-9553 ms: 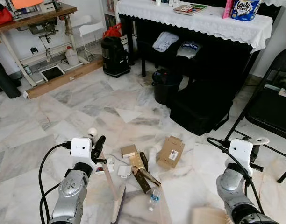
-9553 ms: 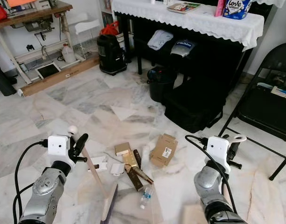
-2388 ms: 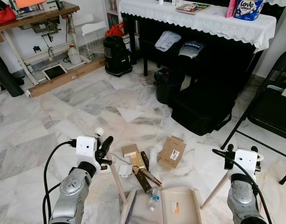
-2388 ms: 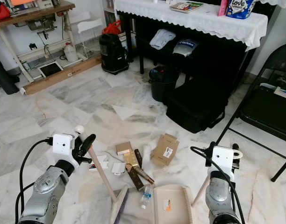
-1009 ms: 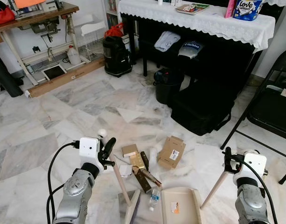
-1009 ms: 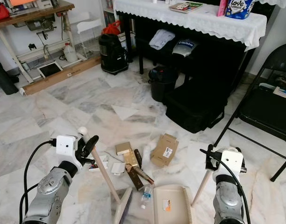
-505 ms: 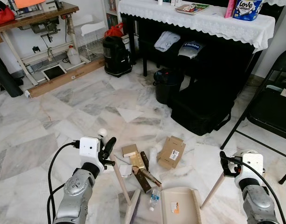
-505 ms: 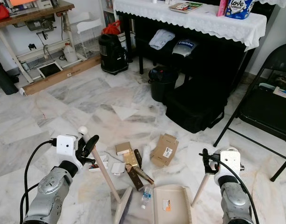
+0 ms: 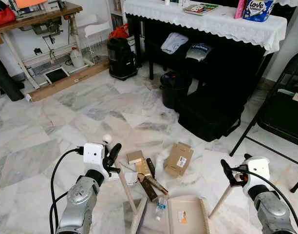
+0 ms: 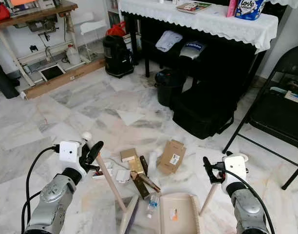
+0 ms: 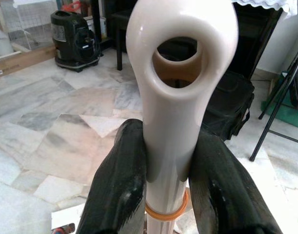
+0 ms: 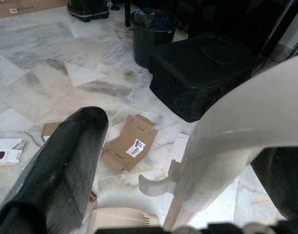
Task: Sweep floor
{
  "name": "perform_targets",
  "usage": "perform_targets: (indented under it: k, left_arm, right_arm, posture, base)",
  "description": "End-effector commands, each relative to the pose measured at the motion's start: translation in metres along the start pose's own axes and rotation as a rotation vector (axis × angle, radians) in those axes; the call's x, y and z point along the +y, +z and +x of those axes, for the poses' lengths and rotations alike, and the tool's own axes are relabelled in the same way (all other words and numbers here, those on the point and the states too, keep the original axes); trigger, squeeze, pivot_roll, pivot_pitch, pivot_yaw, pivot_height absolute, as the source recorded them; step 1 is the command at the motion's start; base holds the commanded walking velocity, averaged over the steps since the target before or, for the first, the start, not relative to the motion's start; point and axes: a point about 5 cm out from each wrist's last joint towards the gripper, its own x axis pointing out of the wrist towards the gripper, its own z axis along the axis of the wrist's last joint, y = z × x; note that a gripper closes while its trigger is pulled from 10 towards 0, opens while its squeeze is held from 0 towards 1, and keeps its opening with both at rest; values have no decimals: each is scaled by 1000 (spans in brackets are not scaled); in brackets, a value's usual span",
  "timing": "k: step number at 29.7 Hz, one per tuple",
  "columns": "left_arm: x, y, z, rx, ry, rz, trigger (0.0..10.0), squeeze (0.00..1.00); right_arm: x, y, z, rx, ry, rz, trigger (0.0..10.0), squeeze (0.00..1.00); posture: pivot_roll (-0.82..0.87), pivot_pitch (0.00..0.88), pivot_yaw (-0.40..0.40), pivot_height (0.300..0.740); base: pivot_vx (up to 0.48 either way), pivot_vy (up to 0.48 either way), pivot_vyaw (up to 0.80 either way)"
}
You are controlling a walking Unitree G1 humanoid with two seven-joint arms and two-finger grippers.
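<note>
Left end effector (image 9: pixel 113 155) clamped on broom handle (image 11: pixel 180 105); right end effector (image 10: pixel 211 176) open at dustpan (image 9: pixel 188 217) handle.

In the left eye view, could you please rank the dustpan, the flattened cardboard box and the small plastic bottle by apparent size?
1. Dustpan, cut off by the frame edge
2. Flattened cardboard box
3. Small plastic bottle

Head stereo downward, wrist close-ups
</note>
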Motion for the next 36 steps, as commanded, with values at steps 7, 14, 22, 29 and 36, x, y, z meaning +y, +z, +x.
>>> perform_targets:
  k: [7,14,22,29,36]
  left_arm:
    - [2,6,2,-33,0,16,10000,0]
    - [2,5,1,-32,1,15,10000,0]
    - [2,5,1,-33,1,15,10000,0]
    - [3,6,2,-35,5,17,10000,0]
    - [4,6,1,-34,8,20,10000,0]
  right_arm:
    - [-6,-2,-5,11,2,-4,10000,0]
    - [-10,0,-5,7,-13,-27,10000,0]
    - [-15,5,-2,-3,-63,-52,10000,0]
    - [-6,7,4,-3,-47,-46,10000,0]
    - [-5,6,7,15,-68,-40,9765,0]
  posture:
    - [74,0,34,740]
    - [76,0,34,740]
    - [76,0,34,740]
    - [82,0,34,740]
    - [87,0,35,740]
  base:
    - [0,0,0]
    - [0,0,0]
    - [0,0,0]
    - [0,0,0]
    - [0,0,0]
